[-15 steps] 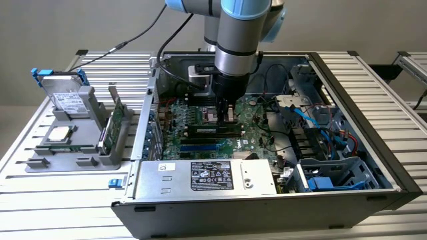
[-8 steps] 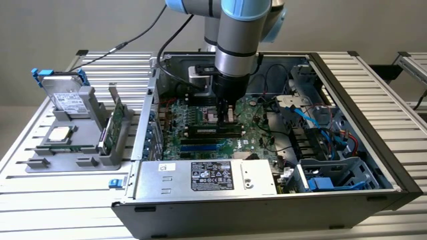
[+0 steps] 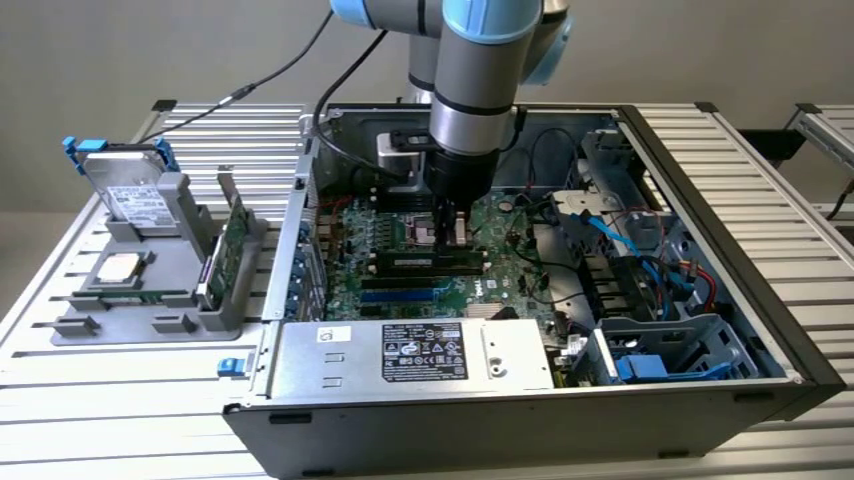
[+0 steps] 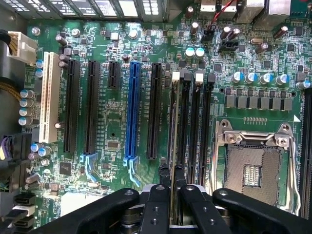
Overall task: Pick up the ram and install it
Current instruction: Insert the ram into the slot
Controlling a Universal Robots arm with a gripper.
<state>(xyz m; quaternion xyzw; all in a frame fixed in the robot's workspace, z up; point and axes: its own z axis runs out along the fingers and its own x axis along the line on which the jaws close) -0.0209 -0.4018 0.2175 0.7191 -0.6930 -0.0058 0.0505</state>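
Observation:
My gripper (image 3: 451, 232) hangs inside the open computer case, low over the green motherboard (image 3: 507, 285). In the wrist view the gripper (image 4: 173, 195) is shut on the ram (image 4: 173, 141), which I see edge-on as a thin strip running along the first of the black memory slots (image 4: 202, 126). In the exterior view the ram (image 3: 424, 262) shows as a long dark stick lying along the slot just below the fingers. Whether it is pressed fully home I cannot tell.
The empty processor socket (image 4: 253, 170) lies beside the memory slots, and a blue card slot (image 4: 131, 112) on their other side. Cables (image 3: 627, 250) and a drive cage (image 3: 667, 350) fill the case on the exterior view's right. The power supply (image 3: 414, 355) sits in front. A grey tray (image 3: 134, 300) at the left holds a drive (image 3: 134, 195), a silver chip (image 3: 120, 267) and a green card (image 3: 234, 245).

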